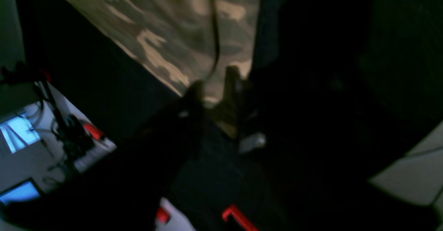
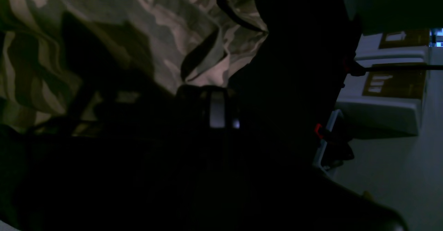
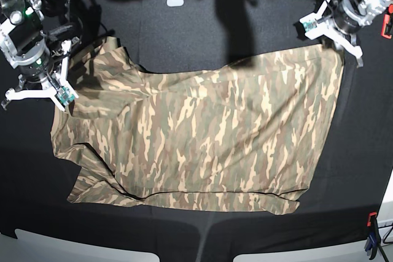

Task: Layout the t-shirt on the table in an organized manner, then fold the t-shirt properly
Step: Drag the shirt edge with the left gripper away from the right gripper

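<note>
Base view shows the t-shirt (image 3: 202, 133) lying mostly flat on the black table (image 3: 202, 29), its long side running left to right. The left arm's fingers (image 3: 336, 36) are partly open above the far right corner of the shirt. The right arm's fingers (image 3: 61, 93) are at the far left edge, beside the neck hole; both wrist views are too dark to tell if they grip the cloth. Each arm is at its own end. The near left part is bunched up, so I think it needs pulling flat.

No text, label, brand, number or sign is legible in any of the views.
</note>
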Controlling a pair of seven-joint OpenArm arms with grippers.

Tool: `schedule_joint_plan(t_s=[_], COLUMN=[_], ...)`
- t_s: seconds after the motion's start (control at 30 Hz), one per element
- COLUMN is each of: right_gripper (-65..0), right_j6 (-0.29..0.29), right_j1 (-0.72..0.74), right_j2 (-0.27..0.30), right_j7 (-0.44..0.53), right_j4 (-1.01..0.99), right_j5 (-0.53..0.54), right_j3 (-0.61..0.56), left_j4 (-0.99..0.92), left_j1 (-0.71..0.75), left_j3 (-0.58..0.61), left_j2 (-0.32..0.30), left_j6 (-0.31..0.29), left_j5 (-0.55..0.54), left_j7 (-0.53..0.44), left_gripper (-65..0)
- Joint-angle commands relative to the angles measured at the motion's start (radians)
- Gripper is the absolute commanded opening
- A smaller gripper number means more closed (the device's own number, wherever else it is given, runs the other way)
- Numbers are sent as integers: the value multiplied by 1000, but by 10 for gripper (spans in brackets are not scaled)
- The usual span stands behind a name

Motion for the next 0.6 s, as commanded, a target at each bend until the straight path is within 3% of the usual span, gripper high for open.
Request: schedule_joint_plan(t_s=[0.0,0.07,0.27,0.43,0.57], right_gripper=[-650,-650,-650,-650,-650], right_j6=[-5,-5,-5,-5,-6], right_j1=[5,5,5,5,5], right_j2=[16,16,17,17,16], right_j7=[11,11,11,13,12], right_j4=[16,16,16,16,16], right_j5=[-19,-19,-19,-18,-18], right_j3=[10,10,10,10,10], left_j4=[-4,-33,-135,-190,-190], left_j1=[-2,-2,-3,-14,-13], left_j3=[-8,-8,-8,-8,-8], left_j2=[-17,-16,-16,-14,-14], left_j6=[7,7,8,72,79], left_j5=[8,8,39,116,134], left_j7=[-30,-73,-80,-85,-95], left_gripper=[-393,-362,-362,-406,-406])
